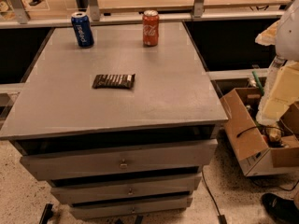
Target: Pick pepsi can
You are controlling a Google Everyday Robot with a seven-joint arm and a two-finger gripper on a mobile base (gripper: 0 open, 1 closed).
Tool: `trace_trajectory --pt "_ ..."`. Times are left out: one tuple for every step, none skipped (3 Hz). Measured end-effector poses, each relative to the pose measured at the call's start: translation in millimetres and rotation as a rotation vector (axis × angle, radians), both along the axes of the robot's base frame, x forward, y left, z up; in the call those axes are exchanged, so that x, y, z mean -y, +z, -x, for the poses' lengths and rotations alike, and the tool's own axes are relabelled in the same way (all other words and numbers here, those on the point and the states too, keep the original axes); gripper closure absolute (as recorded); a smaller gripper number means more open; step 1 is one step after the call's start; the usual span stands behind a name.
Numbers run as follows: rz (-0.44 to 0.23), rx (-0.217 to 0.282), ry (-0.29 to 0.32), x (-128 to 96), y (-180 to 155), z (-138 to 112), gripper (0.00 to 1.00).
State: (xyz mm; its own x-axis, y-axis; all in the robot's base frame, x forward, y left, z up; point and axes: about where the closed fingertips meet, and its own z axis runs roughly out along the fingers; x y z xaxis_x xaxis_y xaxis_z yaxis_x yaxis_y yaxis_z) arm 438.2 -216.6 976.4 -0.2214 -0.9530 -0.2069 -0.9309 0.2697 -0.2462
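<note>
Dim and warm, lit from above. Soft sheen across the flat grey metal cabinet top (163,97), short faint shadows under the dark blue cylindrical pepsi can (82,29) and the red cylindrical cola can (150,28). Blown-out, blurred pale mass (287,31) at right edge; gripper inside the frame.

The pepsi can (82,29) is standing upright at the far left of the tabletop (163,101), near its back edge. The Coca-Cola can (150,28) is standing upright to its right, well apart, also near the back edge. A wrapped snack bar (113,81) is lying flat nearer the front, between the two cans from left to right and apart from both. Three drawers (121,162) are sitting stacked beneath the tabletop. A railing (121,18) is running behind it. On the floor (233,199), right of the drawers, an open cardboard box (243,129) is resting with assorted items in it. A cable (208,195) is trailing between drawers and box. The tool is in the camera view, at the right edge.
</note>
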Motion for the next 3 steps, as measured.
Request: trace_trajectory --pt "0.000 0.000 0.000 0.0 0.0 0.0 0.00" --pt "-0.041 0.012 -0.016 -2.1 5.2 -2.9 0.00" --pt "-0.172 0.054 -0.070 -10.8 19.7 -12.4 0.00"
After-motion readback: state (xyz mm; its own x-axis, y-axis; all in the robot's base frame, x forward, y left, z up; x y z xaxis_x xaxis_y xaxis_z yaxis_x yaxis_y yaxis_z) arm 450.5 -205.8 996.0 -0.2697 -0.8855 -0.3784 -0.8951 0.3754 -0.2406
